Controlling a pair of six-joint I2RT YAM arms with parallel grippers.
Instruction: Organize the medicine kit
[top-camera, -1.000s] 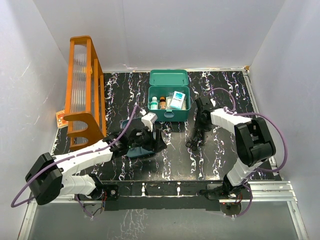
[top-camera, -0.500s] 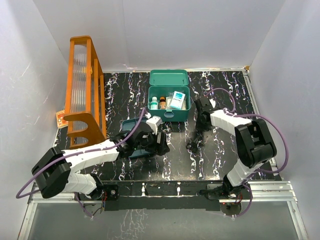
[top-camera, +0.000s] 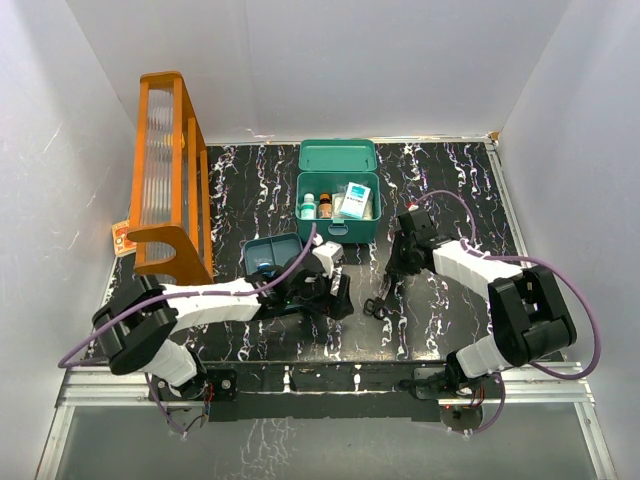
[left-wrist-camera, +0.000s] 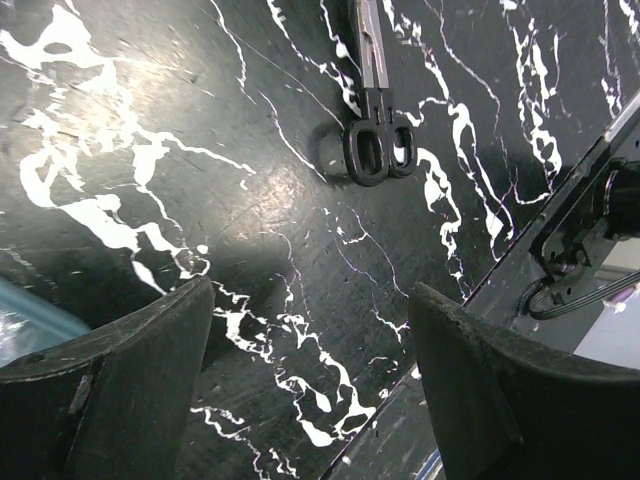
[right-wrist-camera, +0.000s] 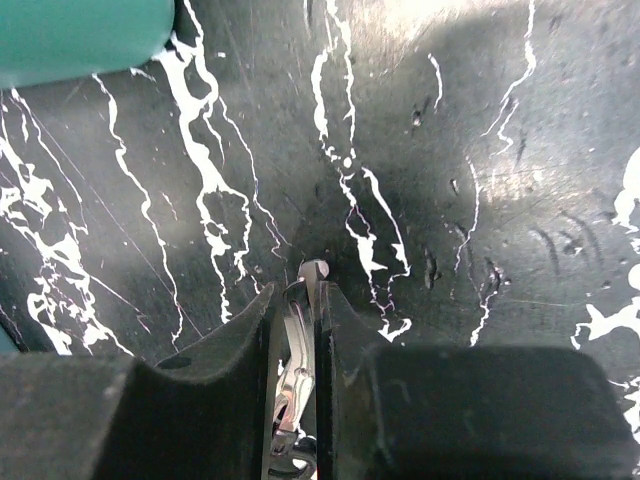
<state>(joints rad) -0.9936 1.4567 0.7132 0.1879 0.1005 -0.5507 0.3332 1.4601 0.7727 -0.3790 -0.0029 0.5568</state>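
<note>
right gripper clamped on scissors mid-counter, left gripper jaws apart nearby, medicine kit open at far edge

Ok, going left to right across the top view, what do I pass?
Tall orange plastic rack → flat blue-teal divided tray → teal-green plastic medicine kit → right gripper, shut on black-handled scissors.
</note>
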